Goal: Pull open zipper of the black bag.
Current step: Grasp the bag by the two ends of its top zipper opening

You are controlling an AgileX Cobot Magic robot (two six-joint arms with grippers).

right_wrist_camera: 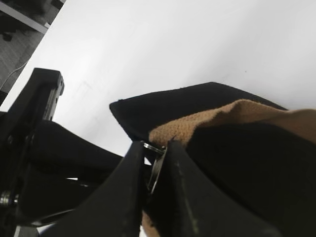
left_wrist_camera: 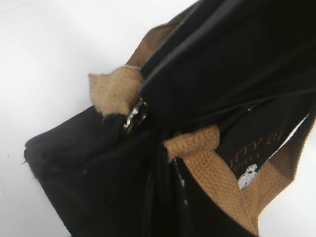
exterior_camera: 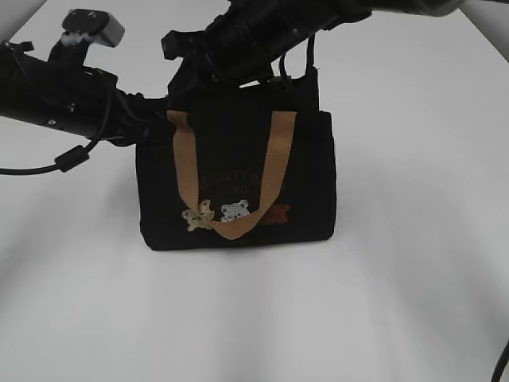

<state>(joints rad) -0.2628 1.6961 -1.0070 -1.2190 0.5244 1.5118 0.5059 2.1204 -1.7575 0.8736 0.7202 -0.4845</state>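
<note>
Right gripper, two dark fingers drawn narrow around the small silvery metal zipper pull, which sat pinched between them at the bag's top edge; grip judged taken so the pull could be drawn along the zip line. Left gripper, its own fingers hard to make out among the dark cloth in the wrist view, nearly shut and apparently pinching fabric at the bag's left end beside a tan webbing tab, judged there to brace the bag against the pull. Small boxy black fabric bag stood upright near the middle of the white table, the left arm reaching in to its left end from the left, the right arm over its top from the far side. Tan webbing handle hung in a loop down the front face, over faint lettering and small bear patches. Zipper judged mostly shut; how far it had parted could not be told.
</note>
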